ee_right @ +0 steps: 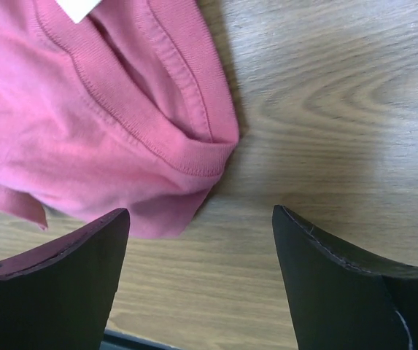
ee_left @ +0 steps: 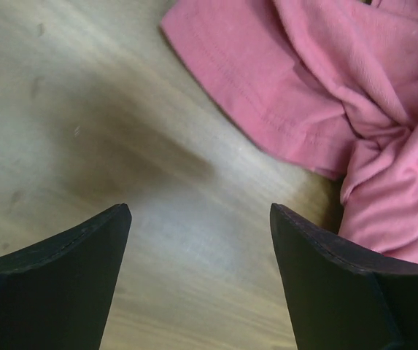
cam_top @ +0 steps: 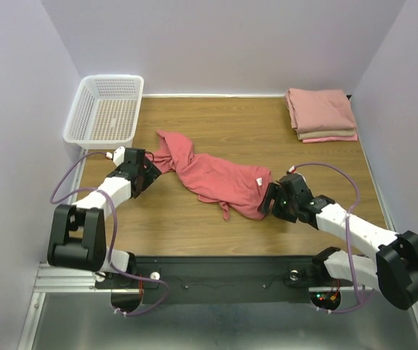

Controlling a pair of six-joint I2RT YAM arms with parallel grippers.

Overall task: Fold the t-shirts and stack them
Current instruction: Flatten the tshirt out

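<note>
Jaws spread, empty, on left gripper (ee_left: 201,211) and right gripper (ee_right: 201,213), each beside one end of crumpled coral-red t-shirt (cam_top: 216,179) on wooden table (cam_top: 260,131), white neck label (ee_right: 77,6) cut off and unreadable, folded stack (cam_top: 320,109) at far-right corner with lower layers mostly hidden.

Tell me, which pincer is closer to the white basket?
Left. The left pincer sits just on the near side of the basket, at the bunched end of the red shirt; the right pincer is across the table at its other end.
</note>
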